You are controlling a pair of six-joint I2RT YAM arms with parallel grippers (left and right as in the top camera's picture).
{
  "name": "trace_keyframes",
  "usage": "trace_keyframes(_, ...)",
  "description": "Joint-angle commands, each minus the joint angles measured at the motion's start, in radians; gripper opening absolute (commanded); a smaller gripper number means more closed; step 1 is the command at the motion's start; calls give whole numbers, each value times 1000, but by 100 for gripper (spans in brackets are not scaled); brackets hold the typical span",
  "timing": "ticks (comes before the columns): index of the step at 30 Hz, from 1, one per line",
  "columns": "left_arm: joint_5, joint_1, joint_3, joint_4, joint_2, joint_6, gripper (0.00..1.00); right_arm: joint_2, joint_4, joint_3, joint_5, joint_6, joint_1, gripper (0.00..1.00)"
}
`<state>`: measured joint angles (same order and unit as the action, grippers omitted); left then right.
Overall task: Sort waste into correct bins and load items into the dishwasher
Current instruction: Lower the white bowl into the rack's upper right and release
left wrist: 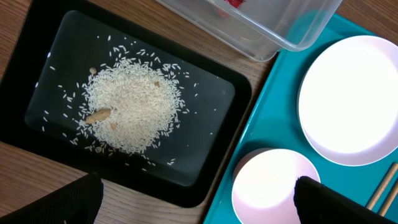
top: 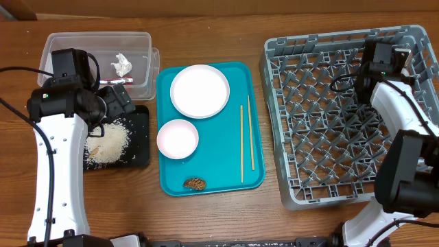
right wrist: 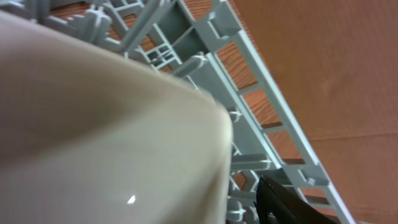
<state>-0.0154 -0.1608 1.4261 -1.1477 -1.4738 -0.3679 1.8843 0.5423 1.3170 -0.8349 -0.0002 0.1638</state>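
Gently now: seating the pale bowl in the rack

At the upper right of the overhead frame, the right gripper point(top: 381, 62) sits low over the far corner of the grey dish rack point(top: 322, 123). Its wrist view is filled on the left by a pale bowl point(right wrist: 93, 137), with pegs and bars of the rack showing behind it along the top and right. Only 1 dark fingertip point(right wrist: 292, 208) shows, at the lower right, just beside the bowl's edge. The jaws are partly spread; I cannot tell whether they are moving.

The step in hand looks like setting this bowl down. To do it well, the rim should lean between 2 rows of pegs and the rack should carry the weight before the fingers part fully. The gripper should then back out along the line of its fingers, so that neither hooks the rim. A glazed bowl will probably slide or tip if nudged.

At the left of the overhead frame, the left gripper point(left wrist: 199, 202) hovers over the far edge of the black tray point(left wrist: 230, 93), its fingers wide and holding nothing, with the rice point(left wrist: 134, 109) heaped mid-tray. On the teal tray point(top: 212, 165) at centre wait a white plate point(top: 199, 90), a small white bowl point(top: 178, 138), 2 chopsticks point(top: 241, 144) and a brown lump point(top: 195, 183)
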Motion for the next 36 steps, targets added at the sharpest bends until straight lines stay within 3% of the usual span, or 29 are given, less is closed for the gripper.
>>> trace_keyframes(1, 8, -3, 16, 0, -6, -14, 100, -3, 3, -4, 37, 5, 0, 63)
trace_keyframes(20, 9, -3, 16, -1, -6, -14, 100, -39, 43, 0, 96, 35, -40, 64)
trace_keyframes(29, 9, -3, 16, -2, -6, -14, 100, -160, 51, 1, 116, 34, -53, 74)
trace_keyframes(36, 16, -3, 16, -3, -6, -14, 100, -305, 68, 1, 318, 35, -53, 85)
